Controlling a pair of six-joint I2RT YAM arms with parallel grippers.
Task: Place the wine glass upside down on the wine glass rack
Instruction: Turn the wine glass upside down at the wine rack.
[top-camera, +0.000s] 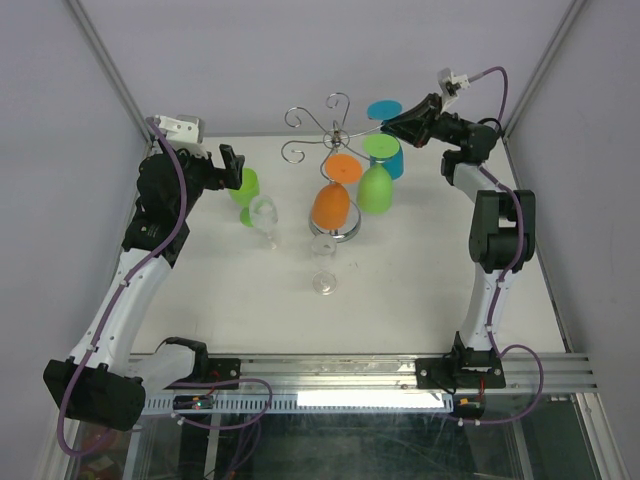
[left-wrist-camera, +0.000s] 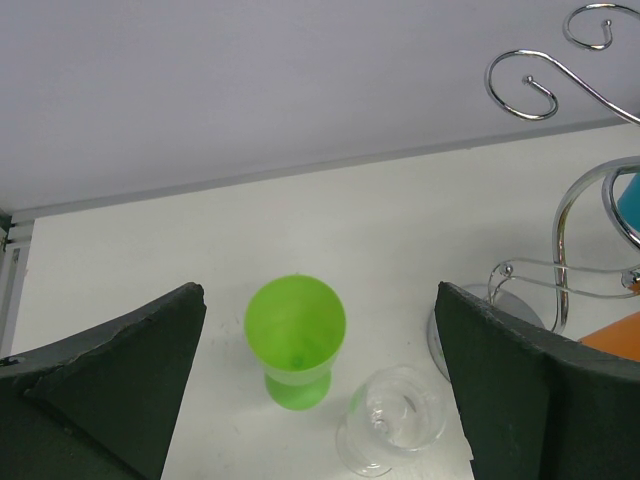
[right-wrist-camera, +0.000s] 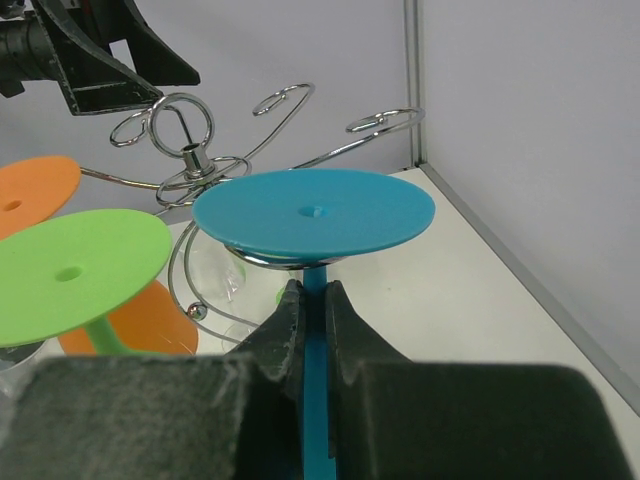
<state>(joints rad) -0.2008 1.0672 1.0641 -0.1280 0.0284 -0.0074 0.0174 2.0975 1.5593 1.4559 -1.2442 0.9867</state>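
Observation:
The chrome wine glass rack (top-camera: 336, 138) stands mid-table; its scroll arms also show in the right wrist view (right-wrist-camera: 190, 150). My right gripper (right-wrist-camera: 311, 295) is shut on the stem of an upside-down blue wine glass (right-wrist-camera: 313, 212). The glass's round foot lies on top of a chrome scroll arm, and its bowl (top-camera: 392, 160) hangs below. In the top view this gripper (top-camera: 392, 125) is at the rack's right side. My left gripper (left-wrist-camera: 320, 380) is open and empty above an upright green glass (left-wrist-camera: 295, 335) and a clear glass (left-wrist-camera: 395, 420).
An orange glass (top-camera: 333, 205) and a green glass (top-camera: 376, 185) hang upside down on the rack. A second clear glass (top-camera: 325, 265) stands in front of the rack's base (top-camera: 345, 235). Walls close in behind and on both sides.

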